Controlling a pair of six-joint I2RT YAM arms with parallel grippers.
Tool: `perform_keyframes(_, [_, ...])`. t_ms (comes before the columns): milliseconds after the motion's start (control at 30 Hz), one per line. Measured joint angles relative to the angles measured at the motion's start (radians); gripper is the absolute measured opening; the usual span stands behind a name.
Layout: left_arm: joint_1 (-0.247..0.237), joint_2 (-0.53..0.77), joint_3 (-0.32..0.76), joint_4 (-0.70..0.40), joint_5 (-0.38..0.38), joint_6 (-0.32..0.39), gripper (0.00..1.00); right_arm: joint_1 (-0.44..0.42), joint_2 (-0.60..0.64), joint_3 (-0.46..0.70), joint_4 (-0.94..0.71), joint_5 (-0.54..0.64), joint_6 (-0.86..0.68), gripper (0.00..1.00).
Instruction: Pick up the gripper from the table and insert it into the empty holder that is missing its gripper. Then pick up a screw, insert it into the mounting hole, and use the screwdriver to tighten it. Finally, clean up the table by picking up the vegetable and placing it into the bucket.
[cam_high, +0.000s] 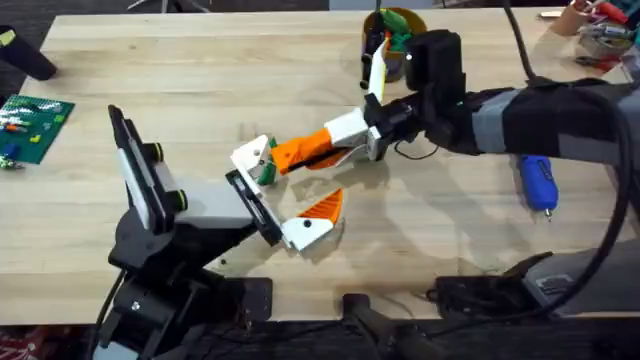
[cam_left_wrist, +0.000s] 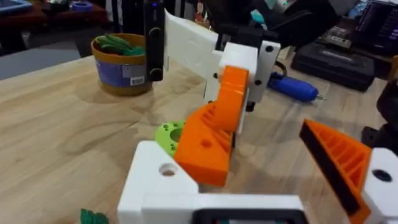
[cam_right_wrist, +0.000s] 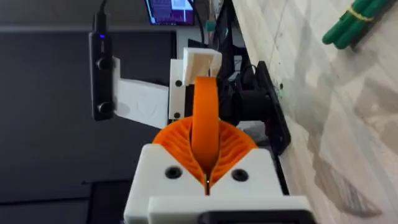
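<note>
My right gripper (cam_high: 358, 133) (cam_right_wrist: 206, 155) is shut on the loose gripper piece (cam_high: 300, 152) (cam_left_wrist: 214, 127), an orange ribbed finger pad. It holds the pad against the bare white holder (cam_left_wrist: 155, 177) of my left gripper (cam_high: 290, 188), which stands open. The other left finger (cam_left_wrist: 339, 158) has its orange pad. A green vegetable (cam_right_wrist: 351, 22) (cam_high: 265, 172) lies on the table by the holder. The purple bucket (cam_high: 385, 40) (cam_left_wrist: 121, 65) stands at the back, partly behind my right arm. The blue screwdriver (cam_high: 537, 182) (cam_left_wrist: 292, 87) lies to the right. The screw is out of view.
A lime-green round piece (cam_left_wrist: 168, 134) sits under the orange pad. A green toy-brick baseplate (cam_high: 35, 115) lies at the far left, and a tray of clutter (cam_high: 600, 30) at the back right. A black case (cam_left_wrist: 336, 59) sits beyond the screwdriver.
</note>
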Motion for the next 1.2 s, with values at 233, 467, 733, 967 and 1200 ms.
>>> perform_keyframes(233, [0.0, 0.0, 0.0, 0.0, 0.004, 0.0, 0.986, 0.006, 0.0, 0.0, 0.0, 0.0, 0.0, 0.02])
perform_keyframes(467, [0.0, 0.0, 0.0, 0.0, 0.005, 0.0, 0.986, 0.013, 0.0, 0.0, 0.001, 0.001, 0.011, 0.02])
perform_keyframes(733, [0.001, 0.0, 0.0, 0.0, -0.004, 0.0, 0.986, 0.064, 0.0, 0.014, -0.002, 0.021, 0.031, 0.019])
perform_keyframes(967, [0.004, 0.0, 0.0, 0.0, -0.034, -0.003, 0.986, 0.068, 0.036, 0.058, -0.003, 0.018, 0.054, 0.02])
perform_keyframes(1200, [0.007, -0.002, 0.0, 0.003, -0.054, -0.001, 0.986, 0.075, 0.053, 0.11, -0.011, 0.029, 0.07, 0.021])
